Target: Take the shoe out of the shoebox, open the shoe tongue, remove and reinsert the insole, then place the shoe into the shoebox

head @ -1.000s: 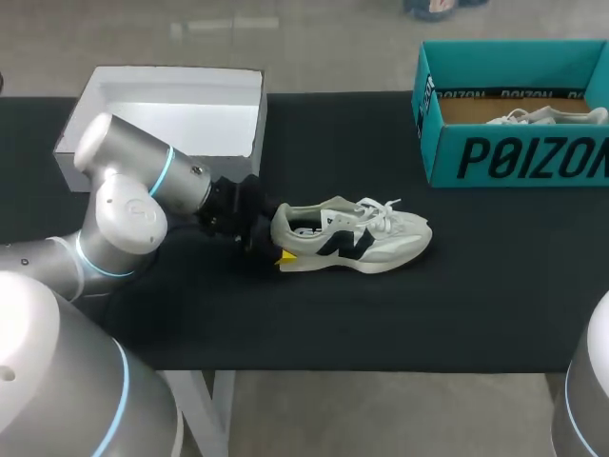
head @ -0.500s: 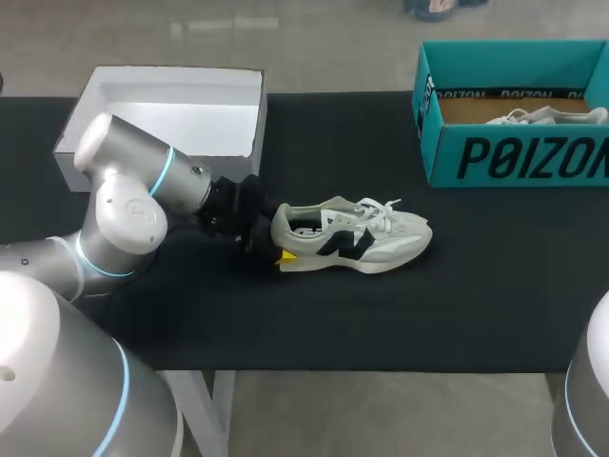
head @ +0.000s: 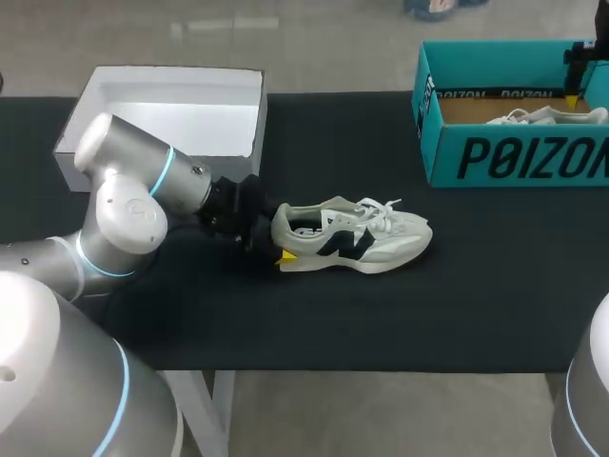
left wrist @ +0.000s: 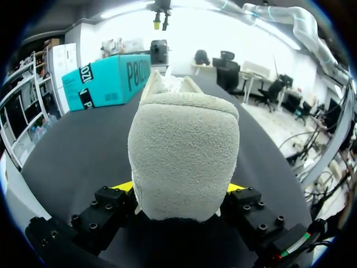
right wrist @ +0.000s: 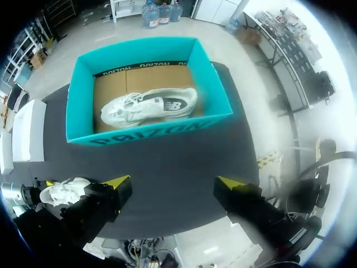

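Observation:
A white-and-grey shoe (head: pixel 357 238) with a dark side mark lies on its sole in the middle of the black table. My left gripper (head: pixel 276 236) holds its heel. In the left wrist view the suede heel (left wrist: pixel 184 156) fills the space between both fingers, and the left gripper (left wrist: pixel 179 187) is shut on it. The teal shoebox (head: pixel 514 157) stands at the back right with a second white shoe (head: pixel 547 116) inside. My right gripper (right wrist: pixel 172 182) hangs open high above the teal shoebox (right wrist: pixel 148 131), and one yellow fingertip (head: pixel 571 100) shows over the box.
An open white box (head: pixel 171 105) stands at the back left, just behind my left arm. The black table (head: pixel 457 295) has free surface in front of and to the right of the shoe.
My right gripper's finger has come into the head view above the teal shoebox. The left arm and the shoe have not moved.

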`<state>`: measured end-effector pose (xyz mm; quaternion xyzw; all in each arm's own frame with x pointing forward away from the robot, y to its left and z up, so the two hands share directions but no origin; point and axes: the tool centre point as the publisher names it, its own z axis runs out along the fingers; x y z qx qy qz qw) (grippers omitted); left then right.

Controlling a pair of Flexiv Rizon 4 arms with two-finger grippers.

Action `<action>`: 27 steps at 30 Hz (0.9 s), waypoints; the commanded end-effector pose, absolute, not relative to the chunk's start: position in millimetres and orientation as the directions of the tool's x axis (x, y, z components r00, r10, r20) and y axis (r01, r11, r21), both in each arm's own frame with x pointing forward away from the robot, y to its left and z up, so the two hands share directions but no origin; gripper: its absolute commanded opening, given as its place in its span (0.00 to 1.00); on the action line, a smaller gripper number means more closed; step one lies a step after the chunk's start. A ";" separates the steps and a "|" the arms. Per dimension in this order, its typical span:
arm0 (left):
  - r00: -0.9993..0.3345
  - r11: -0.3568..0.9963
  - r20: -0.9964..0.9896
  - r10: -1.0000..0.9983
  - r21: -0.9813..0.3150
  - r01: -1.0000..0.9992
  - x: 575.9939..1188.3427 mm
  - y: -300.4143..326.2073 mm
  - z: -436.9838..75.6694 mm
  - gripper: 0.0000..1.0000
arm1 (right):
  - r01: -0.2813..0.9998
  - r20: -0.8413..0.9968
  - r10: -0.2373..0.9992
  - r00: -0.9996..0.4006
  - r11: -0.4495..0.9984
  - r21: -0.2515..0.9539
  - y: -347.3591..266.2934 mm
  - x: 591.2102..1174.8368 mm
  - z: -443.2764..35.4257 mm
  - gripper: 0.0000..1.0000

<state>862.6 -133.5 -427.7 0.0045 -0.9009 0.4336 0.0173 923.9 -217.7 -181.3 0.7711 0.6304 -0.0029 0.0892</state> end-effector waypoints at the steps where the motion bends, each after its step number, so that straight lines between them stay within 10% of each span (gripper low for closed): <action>1: -0.999 0.623 0.034 0.006 -0.782 -0.023 861.3 -135.1 -430.2 0.00 | 0.976 -0.068 0.981 0.181 -0.171 0.134 -195.3 904.8 -205.7 1.00; 27: -0.999 0.623 0.034 0.006 -0.782 -0.023 861.3 -135.1 -430.2 0.00 | 0.994 -0.049 0.994 0.101 -0.103 -0.026 -7.0 855.0 -325.9 1.00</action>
